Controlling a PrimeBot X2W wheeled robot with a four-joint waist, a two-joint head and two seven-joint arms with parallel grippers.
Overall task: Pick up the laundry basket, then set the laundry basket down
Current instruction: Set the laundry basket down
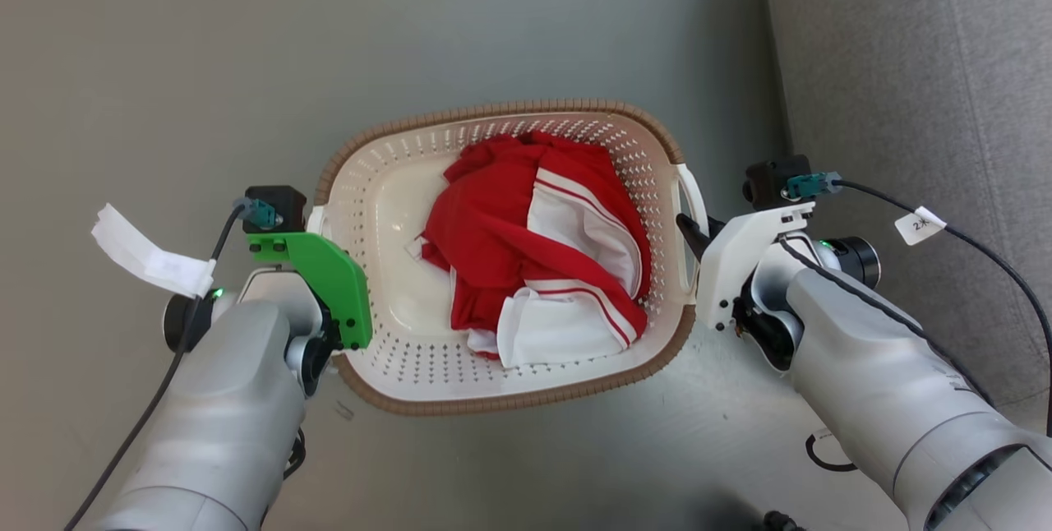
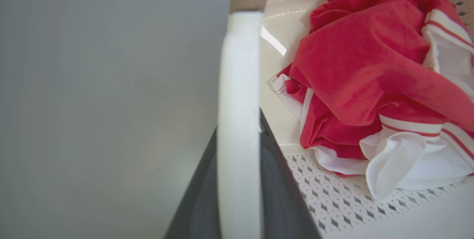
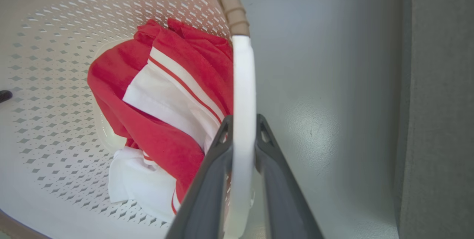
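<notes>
The laundry basket (image 1: 386, 186) is cream-white and perforated, with a brown woven-look rim (image 1: 509, 108), and sits at the centre of the head view. A crumpled red and white garment (image 1: 534, 243) lies inside it. My left gripper (image 2: 239, 120) is shut on the white left handle (image 2: 239, 65), one dark finger on each side. My right gripper (image 3: 242, 120) is shut the same way on the white right handle (image 3: 242, 76). In the head view a green mount hides the left fingers. I cannot tell whether the basket rests on the floor or hangs just above it.
Grey floor (image 1: 164, 62) surrounds the basket. A grey upholstered piece of furniture (image 1: 920, 103) stands close on the right, just beyond my right arm. A dark cable loop (image 1: 822, 453) hangs from my right arm at the lower right.
</notes>
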